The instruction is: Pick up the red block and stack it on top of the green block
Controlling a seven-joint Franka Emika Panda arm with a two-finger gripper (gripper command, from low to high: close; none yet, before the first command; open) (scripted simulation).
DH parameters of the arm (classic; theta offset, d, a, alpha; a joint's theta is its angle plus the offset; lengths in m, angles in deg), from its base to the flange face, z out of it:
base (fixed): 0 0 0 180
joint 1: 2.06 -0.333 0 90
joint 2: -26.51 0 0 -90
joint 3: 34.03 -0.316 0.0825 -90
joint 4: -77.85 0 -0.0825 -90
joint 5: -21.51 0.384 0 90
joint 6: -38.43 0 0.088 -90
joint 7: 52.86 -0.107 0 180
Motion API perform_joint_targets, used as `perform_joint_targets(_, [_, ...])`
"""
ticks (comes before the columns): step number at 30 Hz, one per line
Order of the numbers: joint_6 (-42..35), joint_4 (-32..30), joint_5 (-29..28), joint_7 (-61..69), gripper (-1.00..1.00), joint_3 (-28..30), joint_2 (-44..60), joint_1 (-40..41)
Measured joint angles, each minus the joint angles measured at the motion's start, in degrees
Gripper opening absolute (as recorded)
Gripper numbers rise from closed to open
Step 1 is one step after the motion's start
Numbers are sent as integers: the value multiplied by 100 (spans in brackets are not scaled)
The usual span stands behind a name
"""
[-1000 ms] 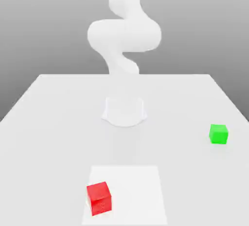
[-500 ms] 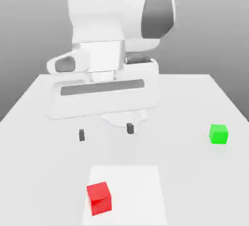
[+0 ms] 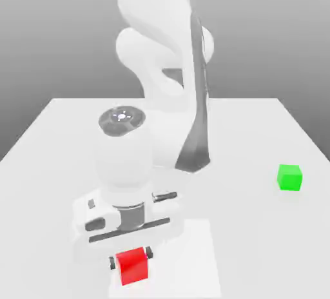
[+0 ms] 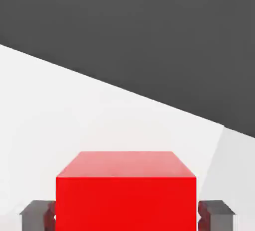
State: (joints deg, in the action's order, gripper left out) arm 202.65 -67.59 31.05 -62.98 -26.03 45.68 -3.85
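Red block [image 3: 132, 265] between claw [image 3: 131, 258] fingers [image 4: 37, 214], gripped on table [image 3: 258, 227]

Gripper [image 3: 131, 260] descended, closed on red block [image 3: 133, 267]; block apparently turned slightly.

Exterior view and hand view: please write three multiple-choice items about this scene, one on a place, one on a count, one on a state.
1. Where is the green block in the exterior view?
A. Toward the right
B. Toward the left
C. On top of the red block

2. How many blocks are on the table?
A. One
B. Two
C. Four

3. What is the hand doing?
A. Open above the green block
B. Shut on the red block
C. Open, far above the table

Answers:
1. A, it sits near the table's right edge.
2. B, one red and one green.
3. B, a finger presses each side of the red block.
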Motion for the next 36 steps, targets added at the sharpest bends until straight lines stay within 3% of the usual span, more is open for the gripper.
perform_joint_targets(3, [17, 3, -8, -4, -100, -25, 22, 26])
perform_joint_targets(8, [-718, -146, -472, -345, -100, 236, -875, -145])
perform_joint_targets(12, [-892, -421, -468, 26, -100, -398, -1312, -671])
perform_joint_targets(19, [-1036, -1019, -230, 1146, -100, -1525, -2066, -3077])
perform_joint_targets(26, [-1133, -1603, -267, 2027, -100, -2476, -2792, -4524])
perform_joint_targets(33, [31, -1633, -1344, 1390, -100, -2498, -1617, -4609])
perform_joint_targets(34, [149, -1628, -1490, 1286, 100, -2438, -1486, -4643])
perform_joint_targets(36, [149, -1628, -1490, 1286, 100, -2438, -1486, -4642])
